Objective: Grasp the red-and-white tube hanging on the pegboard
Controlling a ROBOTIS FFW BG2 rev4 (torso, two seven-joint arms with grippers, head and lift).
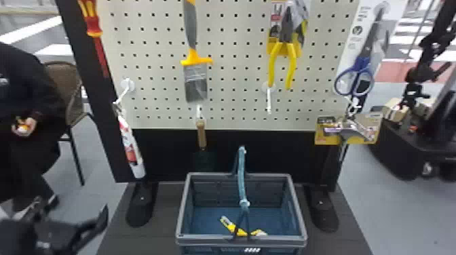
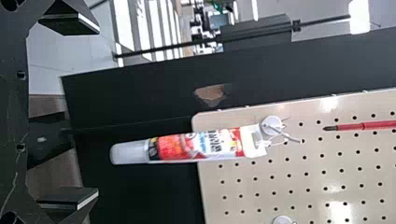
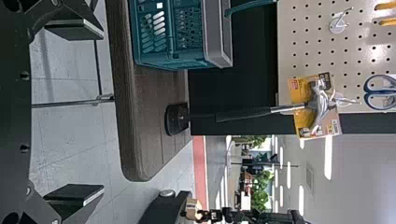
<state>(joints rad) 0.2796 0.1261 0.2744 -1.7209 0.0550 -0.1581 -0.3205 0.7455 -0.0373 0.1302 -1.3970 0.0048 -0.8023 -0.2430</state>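
Red-and-white tube (image 1: 130, 145) hangs tilted from a white hook (image 1: 127, 84) at the pegboard's (image 1: 230, 101) left edge, its cap end lowest, against the black panel below the board. Left gripper (image 2: 93, 112) sits near and left, low down and well apart from the tube, its two fingers spread wide with nothing between them; the tube lies farther off in line with that gap. Right gripper (image 3: 98, 112) is likewise spread, holding nothing, by the table's (image 3: 140, 116) right end.

The red-and-white tube (image 1: 130, 142) hangs untouched from a white hook (image 1: 127, 84) at the pegboard's (image 1: 230, 112) lower left corner, slightly slanted, its white cap end lowest, below the pegboard's bottom edge
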